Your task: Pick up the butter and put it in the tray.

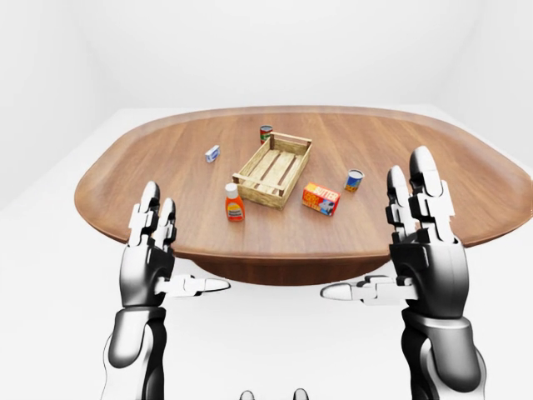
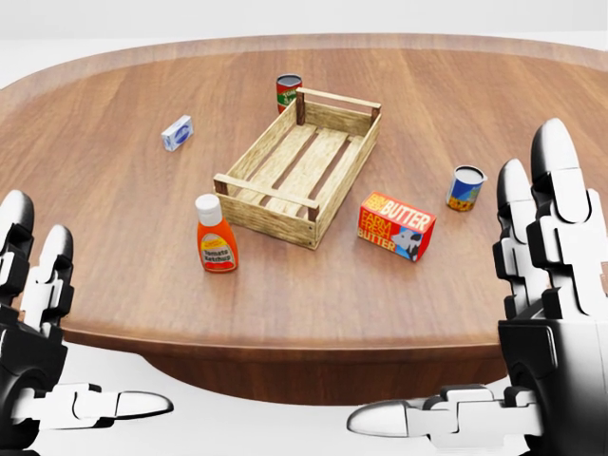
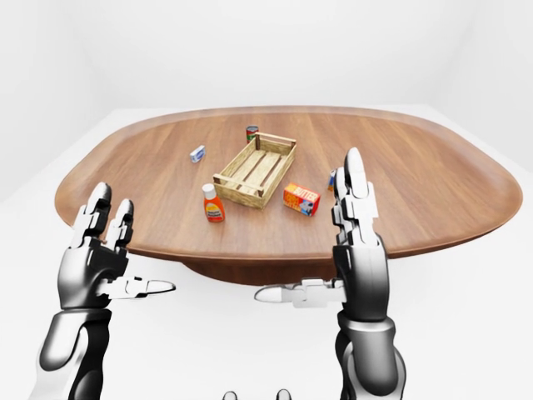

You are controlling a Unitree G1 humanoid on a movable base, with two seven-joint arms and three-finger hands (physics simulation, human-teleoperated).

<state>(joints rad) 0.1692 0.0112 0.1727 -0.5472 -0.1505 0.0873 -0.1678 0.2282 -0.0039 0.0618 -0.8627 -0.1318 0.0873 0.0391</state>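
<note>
The butter (image 2: 397,226) is a red and orange box lying on the round wooden table (image 2: 494,95), just right of the tray's near corner in the head view. The tray (image 2: 268,219) is an empty wooden slatted crate set at an angle in the middle of the view. Both my hands are raised short of the table's near edge, palms inward, fingers spread and holding nothing. My left hand (image 2: 66,323) is at the bottom left. My right hand (image 2: 494,313) is at the bottom right, below and right of the butter.
A ketchup bottle (image 2: 217,247) stands left of the tray's near end. A blue can (image 2: 465,188) stands right of the butter, a red can (image 2: 288,93) beyond the tray's far end, and a small blue-white box (image 2: 177,132) at the upper left.
</note>
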